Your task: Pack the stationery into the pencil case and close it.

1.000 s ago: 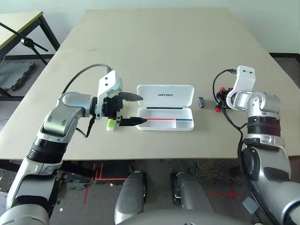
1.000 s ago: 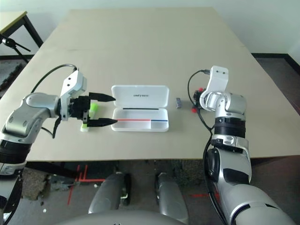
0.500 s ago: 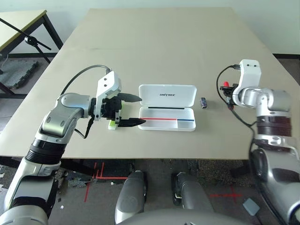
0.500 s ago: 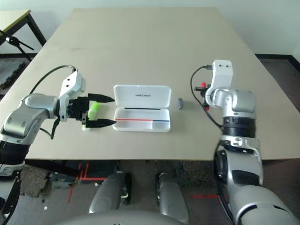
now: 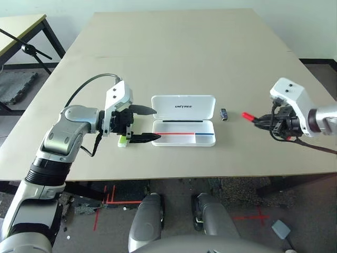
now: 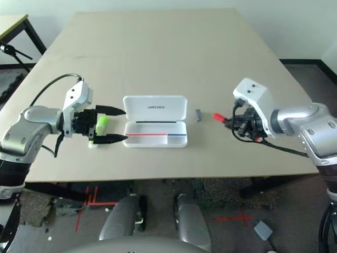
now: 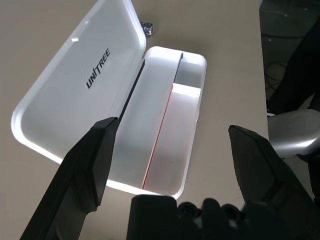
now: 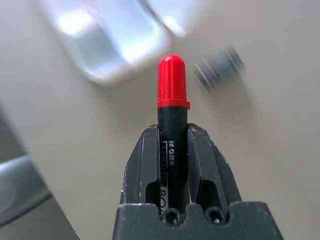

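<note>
The white pencil case [image 5: 183,106] lies open mid-table, lid flat behind a tray [image 5: 184,138] with red and blue stripes. My left gripper [image 5: 157,123] hovers open at the case's left end, its fingers [image 7: 90,165] wide apart. Under that hand a lime-green highlighter [image 5: 122,140] lies on the table. My right gripper [image 6: 233,123] is out to the right of the case, shut on a black marker [image 8: 172,100] whose red cap [image 5: 247,115] points toward the case. A tiny dark-and-silver clip [image 5: 224,114] rests between the case and the marker tip.
The beige table [image 5: 174,47] stretches far back behind the case. Its front edge runs just below the case. Another table [image 5: 16,26] and a black stand [image 5: 31,47] are off to the far left.
My right arm has swung out to the right with the marker in its grip, turning the red cap toward the case. The left gripper has stayed open beside the case.
</note>
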### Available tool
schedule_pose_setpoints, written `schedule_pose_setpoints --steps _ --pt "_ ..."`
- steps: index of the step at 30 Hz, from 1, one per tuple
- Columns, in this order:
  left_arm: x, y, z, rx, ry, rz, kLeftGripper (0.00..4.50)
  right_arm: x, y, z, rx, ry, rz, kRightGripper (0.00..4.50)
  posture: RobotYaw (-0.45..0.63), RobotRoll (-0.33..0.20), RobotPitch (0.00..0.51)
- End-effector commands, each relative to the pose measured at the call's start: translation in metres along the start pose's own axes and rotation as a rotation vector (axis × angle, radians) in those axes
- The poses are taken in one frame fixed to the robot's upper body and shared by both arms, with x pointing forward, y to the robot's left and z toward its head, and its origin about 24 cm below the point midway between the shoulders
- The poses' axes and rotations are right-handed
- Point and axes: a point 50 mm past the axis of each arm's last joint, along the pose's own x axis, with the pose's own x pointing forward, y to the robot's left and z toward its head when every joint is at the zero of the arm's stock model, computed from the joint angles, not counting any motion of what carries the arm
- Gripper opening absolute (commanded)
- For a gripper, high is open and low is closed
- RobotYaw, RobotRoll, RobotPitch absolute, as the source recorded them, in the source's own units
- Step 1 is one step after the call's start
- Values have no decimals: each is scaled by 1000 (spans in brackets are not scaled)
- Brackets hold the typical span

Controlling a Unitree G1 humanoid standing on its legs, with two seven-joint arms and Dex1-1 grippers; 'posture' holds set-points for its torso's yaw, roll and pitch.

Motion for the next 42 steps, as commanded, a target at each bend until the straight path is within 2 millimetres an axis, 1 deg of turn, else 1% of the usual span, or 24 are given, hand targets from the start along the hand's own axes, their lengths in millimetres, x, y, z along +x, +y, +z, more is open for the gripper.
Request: schedule_pose_setpoints --steps 1,3,6,8,12,14,15,19,22,28,30,35,41,42 --pt "-2 0 -3 -12 0 21 4500 20 8 16 -98 -31 125 492 252 0 102" --pt "-1 -1 -4 -16 -1 27 4500 32 7 25 -124 -45 151 492 256 0 102" --pt "-1 -1 -6 -20 1 37 4500 55 2 41 -170 -58 136 492 261 0 100" --pt "-2 -1 -6 -22 2 51 4500 68 -1 49 -196 -66 121 492 285 0 97" --pt "-6 -2 -8 -29 3 86 4500 88 -5 51 -283 -53 76 492 285 0 97" --pt "-7 -3 -9 -34 8 98 4500 95 -5 50 -298 -47 78 492 285 0 97" --pt "-8 -3 -10 -36 11 101 4500 99 -4 50 -301 -45 82 492 321 0 93" --pt "-10 -3 -11 -41 13 117 4500 112 -4 51 -320 -33 98 492 321 0 93" --pt "-11 -4 -11 -41 15 123 4500 120 -3 57 -333 -40 112 492 334 0 90" --pt "-13 -3 -13 -53 42 149 4500 129 1 63 -361 -42 136 492 351 0 86" --pt "-15 -3 -15 -72 72 168 4500 131 2 64 -364 -44 143 492 351 0 86" --pt "-16 -2 -16 -83 84 190 4500 133 5 63 -365 -59 170 492 356 0 84" --pt "-16 4 -17 -78 92 281 4500 131 6 60 -363 -72 181 2614 353 0 81" --pt "-16 5 -17 -85 94 296 4500 131 6 59 -361 -76 179 3093 351 0 83"
